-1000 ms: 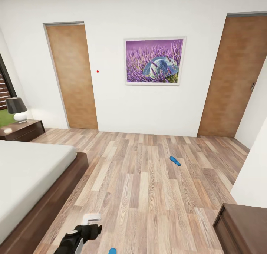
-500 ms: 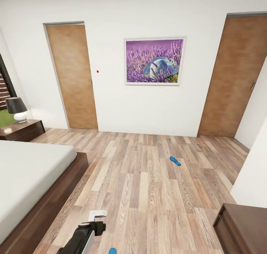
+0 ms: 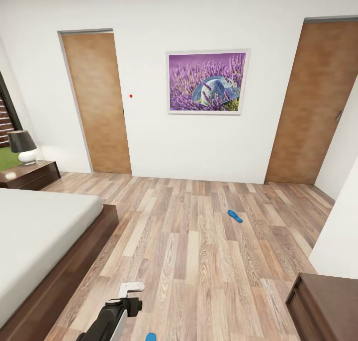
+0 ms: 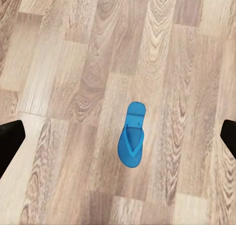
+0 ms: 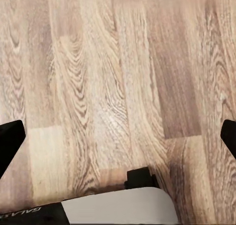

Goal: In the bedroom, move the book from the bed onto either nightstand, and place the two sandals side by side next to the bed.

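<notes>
One blue sandal lies on the wood floor out in the room, well away from the bed. A second blue sandal pokes in at the view's lower edge, just right of my left arm. In the left wrist view this sandal lies flat, strap up, below my open left gripper, whose fingertips stand far apart and clear of it. My right gripper is open above bare floor. A nightstand stands past the bed's far corner. The book is out of view.
A black-shaded lamp stands on the nightstand. A dark brown cabinet sits at the lower right beside a white wall. Two wooden doors and a lavender picture are on the far wall. Open floor stretches between bed and cabinet.
My left arm has shifted slightly forward and to the right, and its wrist has turned; over the last half second it has held still. The sandals have not moved.
</notes>
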Available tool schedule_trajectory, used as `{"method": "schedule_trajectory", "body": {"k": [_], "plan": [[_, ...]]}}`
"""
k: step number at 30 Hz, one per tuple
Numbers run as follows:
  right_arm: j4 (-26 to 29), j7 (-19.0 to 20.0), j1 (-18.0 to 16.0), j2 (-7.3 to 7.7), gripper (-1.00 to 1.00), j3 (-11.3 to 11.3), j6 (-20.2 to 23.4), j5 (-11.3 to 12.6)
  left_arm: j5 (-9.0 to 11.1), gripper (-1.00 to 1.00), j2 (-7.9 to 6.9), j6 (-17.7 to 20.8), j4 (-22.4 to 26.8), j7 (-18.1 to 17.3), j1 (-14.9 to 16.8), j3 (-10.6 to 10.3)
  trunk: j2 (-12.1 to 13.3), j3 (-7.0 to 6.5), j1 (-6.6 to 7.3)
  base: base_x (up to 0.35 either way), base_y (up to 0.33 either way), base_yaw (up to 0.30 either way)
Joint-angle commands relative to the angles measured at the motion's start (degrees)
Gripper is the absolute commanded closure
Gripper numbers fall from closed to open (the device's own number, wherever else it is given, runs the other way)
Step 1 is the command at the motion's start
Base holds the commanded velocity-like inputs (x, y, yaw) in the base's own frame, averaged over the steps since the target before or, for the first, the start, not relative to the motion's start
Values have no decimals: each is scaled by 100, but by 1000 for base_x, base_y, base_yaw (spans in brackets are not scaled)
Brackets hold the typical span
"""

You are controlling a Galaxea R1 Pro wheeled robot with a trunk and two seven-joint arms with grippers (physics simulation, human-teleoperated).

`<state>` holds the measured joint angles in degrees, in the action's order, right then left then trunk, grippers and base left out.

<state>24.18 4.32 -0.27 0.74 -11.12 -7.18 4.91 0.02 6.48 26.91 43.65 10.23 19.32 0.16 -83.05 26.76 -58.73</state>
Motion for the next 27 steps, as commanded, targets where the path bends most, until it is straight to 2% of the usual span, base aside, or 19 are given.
{"method": "schedule_trajectory", "body": {"k": [1,2,4,7,9,11,12,14,17,19,23,25,26,27], "plan": [[277,407,-3,9,-100,-23,115,53,4,-100,2,32,8,-20,2,1,-3,6,0,0,0,0],[562,893,-5,26,-100,-22,404,54,6,-100,2,33,6,-74,2,1,-3,6,0,0,0,0],[773,1280,-6,65,-100,-22,701,54,6,-100,2,35,6,-120,2,1,-3,6,0,0,0,0],[1367,2495,-20,238,-100,-22,1807,54,7,-100,2,41,8,-255,2,1,-3,6,0,0,0,0],[1673,2963,-31,300,-100,-26,2299,54,7,-100,2,42,10,-300,2,1,-3,6,0,0,0,0],[1905,3155,-40,328,-100,-29,2596,57,5,-100,2,39,10,-317,2,1,-3,6,0,0,0,0],[2297,3321,-52,371,-100,-34,3055,62,6,-100,2,35,11,-331,2,1,-3,6,0,0,0,0],[2570,3375,-58,396,-100,-36,3382,62,6,-100,2,31,11,-337,2,1,-3,6,0,0,0,0],[3195,3433,-76,422,-100,-38,4134,63,2,-100,2,27,11,-343,2,-2,-3,6,0,0,0,0],[3532,3445,-81,429,-100,-42,4396,63,4,-100,2,26,11,-345,-1,-4,-3,6,0,0,0,0],[4170,3431,-85,433,-100,-73,4594,63,6,-100,2,26,12,-346,1,-6,-3,6,0,0,0,0],[4457,3401,-86,434,-100,-166,4645,63,7,-100,2,25,12,-346,0,-7,-3,6,0,0,0,0],[4620,3386,-87,435,-100,-381,4672,63,7,-100,2,25,12,-342,1,-7,-3,6,0,0,0,0],[4657,3382,-87,433,-100,-479,4677,63,7,-100,2,25,12,-341,1,-7,-3,6,0,0,0,0]]}}
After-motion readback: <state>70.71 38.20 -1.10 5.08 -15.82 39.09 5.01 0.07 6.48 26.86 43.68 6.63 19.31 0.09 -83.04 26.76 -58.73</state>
